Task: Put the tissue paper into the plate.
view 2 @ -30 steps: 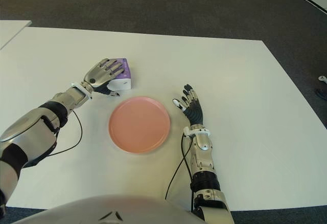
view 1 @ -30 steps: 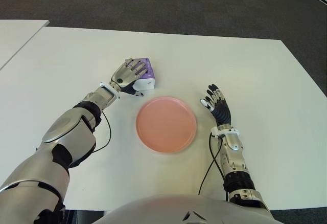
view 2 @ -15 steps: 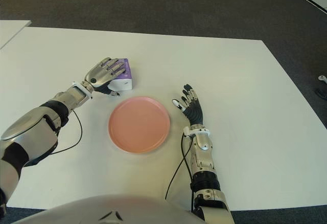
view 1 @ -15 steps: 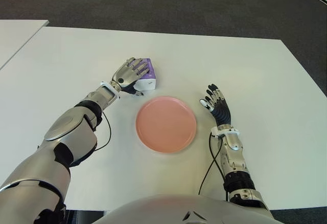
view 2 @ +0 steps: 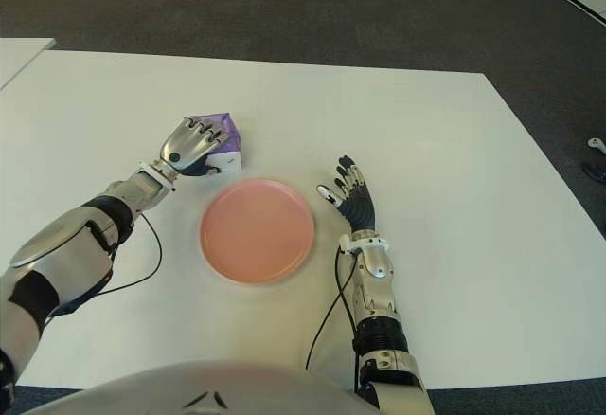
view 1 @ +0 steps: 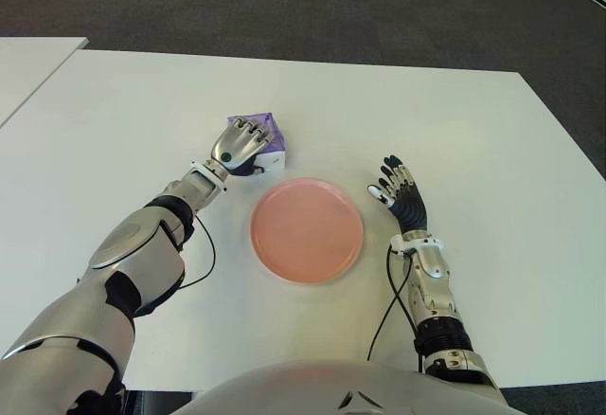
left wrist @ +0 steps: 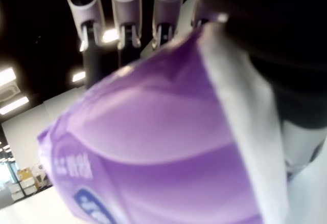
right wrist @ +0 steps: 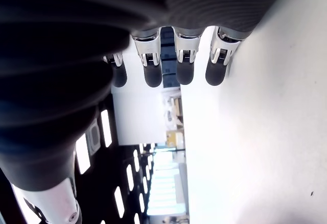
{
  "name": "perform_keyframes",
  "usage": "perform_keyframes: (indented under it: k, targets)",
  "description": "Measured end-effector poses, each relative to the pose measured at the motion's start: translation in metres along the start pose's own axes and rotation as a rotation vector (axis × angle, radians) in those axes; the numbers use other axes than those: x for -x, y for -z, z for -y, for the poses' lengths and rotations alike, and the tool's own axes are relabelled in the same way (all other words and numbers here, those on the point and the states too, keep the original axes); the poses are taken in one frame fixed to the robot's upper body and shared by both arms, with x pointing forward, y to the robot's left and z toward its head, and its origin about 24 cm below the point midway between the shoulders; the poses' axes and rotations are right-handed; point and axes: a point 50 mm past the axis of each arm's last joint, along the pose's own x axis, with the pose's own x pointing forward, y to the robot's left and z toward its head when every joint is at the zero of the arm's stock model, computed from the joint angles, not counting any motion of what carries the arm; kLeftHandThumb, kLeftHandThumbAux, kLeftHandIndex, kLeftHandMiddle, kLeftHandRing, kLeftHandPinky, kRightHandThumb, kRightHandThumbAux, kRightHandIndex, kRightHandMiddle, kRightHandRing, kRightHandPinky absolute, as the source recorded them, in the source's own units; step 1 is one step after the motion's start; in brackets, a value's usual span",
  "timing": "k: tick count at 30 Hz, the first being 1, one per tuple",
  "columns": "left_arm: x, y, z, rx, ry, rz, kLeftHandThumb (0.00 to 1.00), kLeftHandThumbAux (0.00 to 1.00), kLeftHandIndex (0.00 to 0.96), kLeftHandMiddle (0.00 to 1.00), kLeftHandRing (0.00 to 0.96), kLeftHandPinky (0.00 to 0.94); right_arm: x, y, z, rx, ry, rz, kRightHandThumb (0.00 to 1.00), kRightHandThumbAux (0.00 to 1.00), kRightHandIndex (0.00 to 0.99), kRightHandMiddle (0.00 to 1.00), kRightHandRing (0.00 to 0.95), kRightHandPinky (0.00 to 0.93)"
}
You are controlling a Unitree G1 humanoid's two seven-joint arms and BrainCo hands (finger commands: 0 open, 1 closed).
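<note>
Since a moment ago my left hand (view 1: 239, 142) has curled its fingers tighter over the purple tissue pack (view 1: 264, 142) and tipped it up a bit. Now I am holding the pack, just past the far left edge of the pink plate (view 1: 307, 230). The plate has nothing in it. My right hand (view 1: 400, 192) shows open beside the plate's right side. I think carrying and dropping are left.

White table (view 1: 142, 102): pink plate (view 1: 307, 230) near centre; purple tissue pack (view 1: 264, 140) just beyond, far-left of it.
</note>
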Motion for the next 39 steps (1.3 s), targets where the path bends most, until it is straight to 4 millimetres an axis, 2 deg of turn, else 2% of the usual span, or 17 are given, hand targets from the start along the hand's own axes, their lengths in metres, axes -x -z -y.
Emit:
perform_keyframes:
  k: [10, 39]
  targets:
    - [0.0001, -0.0026, 0.0006, -0.008, -0.01, 0.001, 0.848, 0.666, 0.404, 0.541, 0.797, 0.818, 0.0001, 0.0003, 0.0001, 0.0, 0.0, -0.001, 0.0, 0.762, 0.0, 0.0, 0.0, 0.0]
    - [-0.0007, -0.0046, 0.0018, 0.061, -0.007, -0.078, 0.848, 0.668, 0.401, 0.54, 0.833, 0.833, 0.0012, 0.0004, -0.0014, -0.005, 0.003, 0.0, 0.0, 0.751, 0.0, 0.0, 0.0, 0.0]
